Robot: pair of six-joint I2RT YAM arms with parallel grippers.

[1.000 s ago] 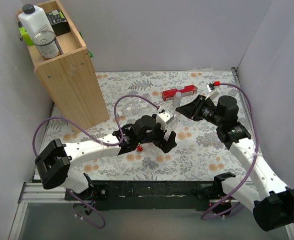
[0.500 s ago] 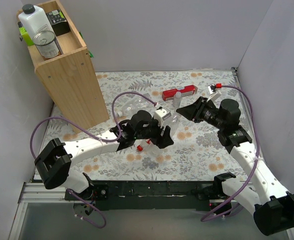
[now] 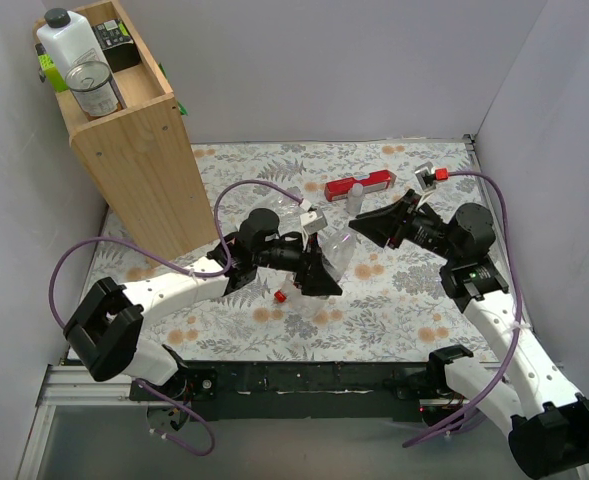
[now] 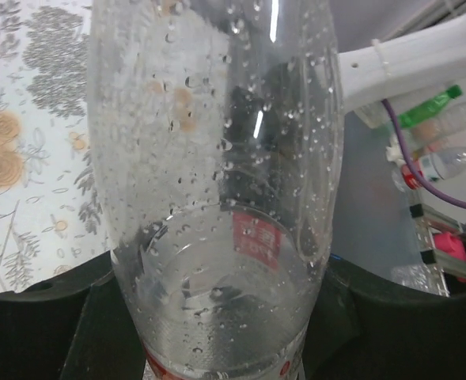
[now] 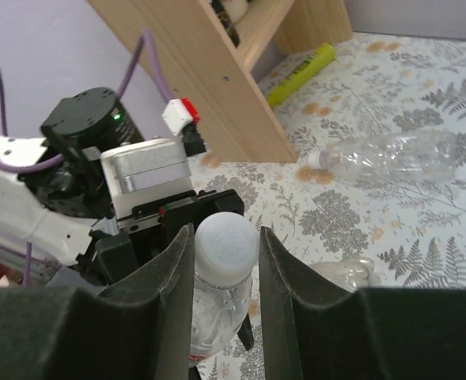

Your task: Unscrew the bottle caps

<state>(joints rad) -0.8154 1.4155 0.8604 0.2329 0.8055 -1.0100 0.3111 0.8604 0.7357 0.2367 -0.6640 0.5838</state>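
Above the table (image 3: 414, 300), the left gripper (image 3: 324, 268) pinches the clear bottle (image 4: 217, 198) by its body, neck pointing at the right gripper (image 5: 221, 231), whose jaws grip the whitish cap (image 5: 225, 247).

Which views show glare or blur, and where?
Left wrist view: the bottle fills the frame, with bright glare streaks and droplets; the tablecloth seen through it is warped. Right wrist view: the right gripper's near fingers are dark and soft, the cap between them sharper. Top view: evenly lit, sharp.
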